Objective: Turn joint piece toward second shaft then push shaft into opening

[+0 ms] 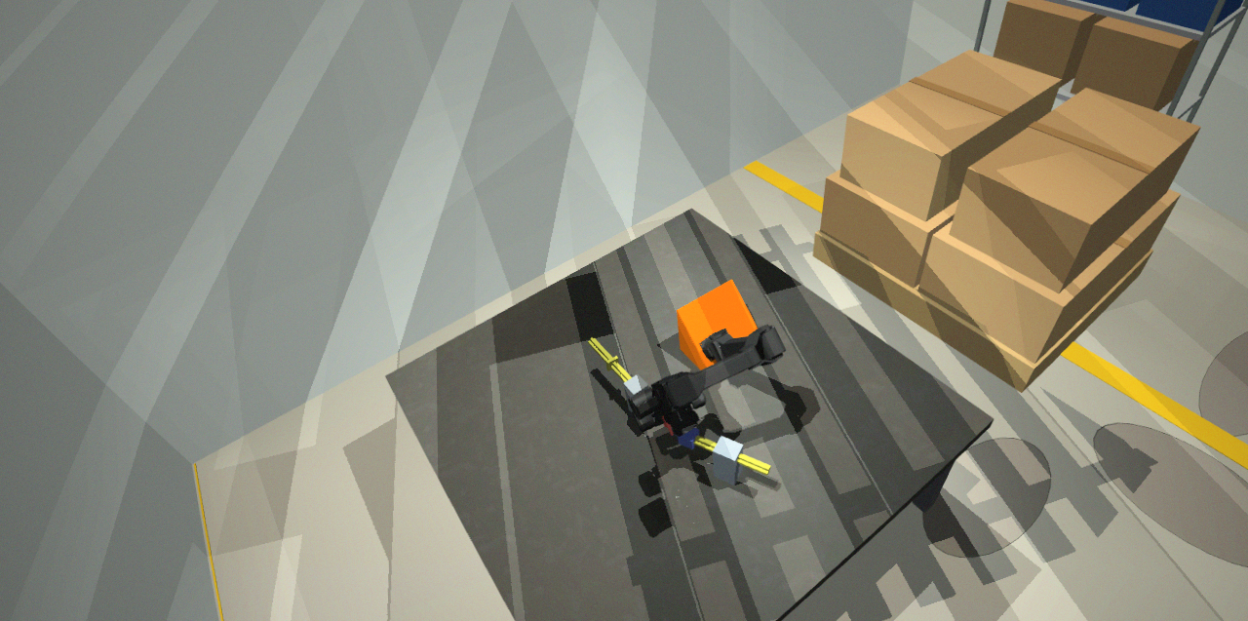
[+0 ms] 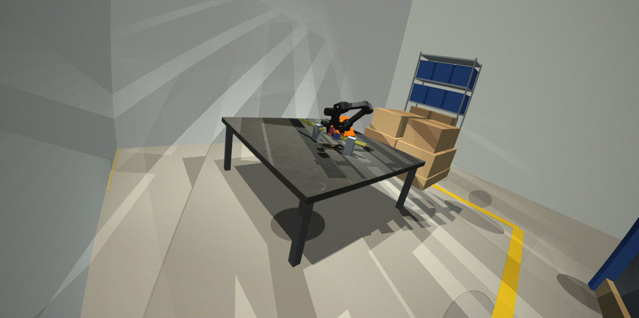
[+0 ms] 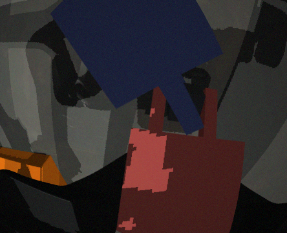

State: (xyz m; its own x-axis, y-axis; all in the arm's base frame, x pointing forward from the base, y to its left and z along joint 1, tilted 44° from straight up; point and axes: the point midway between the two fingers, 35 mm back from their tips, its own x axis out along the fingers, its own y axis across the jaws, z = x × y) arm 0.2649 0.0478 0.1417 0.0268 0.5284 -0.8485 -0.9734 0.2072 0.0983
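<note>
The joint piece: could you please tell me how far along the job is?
Done: the gripper is shut on the red joint piece. In hand: turning it, with its opening towards the second yellow shaft; whether they line up is unclear. Left: letting go, pushing that shaft through its block, then withdrawing.
</note>
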